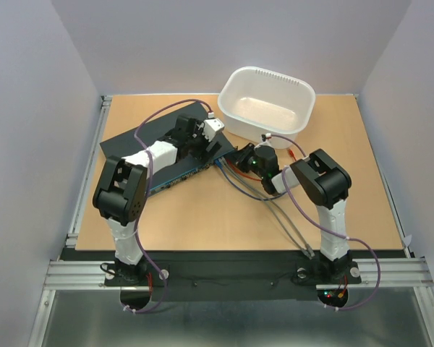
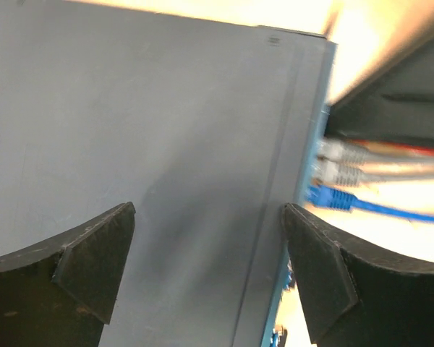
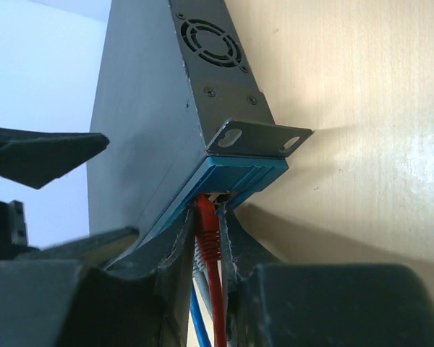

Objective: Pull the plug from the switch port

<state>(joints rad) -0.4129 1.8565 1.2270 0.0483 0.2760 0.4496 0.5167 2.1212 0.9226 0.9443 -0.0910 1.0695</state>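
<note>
We clamp our right claw (image 3: 210, 242) on the red plug (image 3: 205, 215) in the switch (image 3: 141, 123); our left claw (image 2: 208, 235) stands apart over its top.

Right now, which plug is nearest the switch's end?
The red plug, inside the right gripper; the grey plugs and blue plug sit further along the row.

Plain pale lilac walls (image 1: 29, 108), orange-brown wooden tabletop (image 1: 202, 224), aluminium rails (image 1: 224, 271) along its edges
</note>
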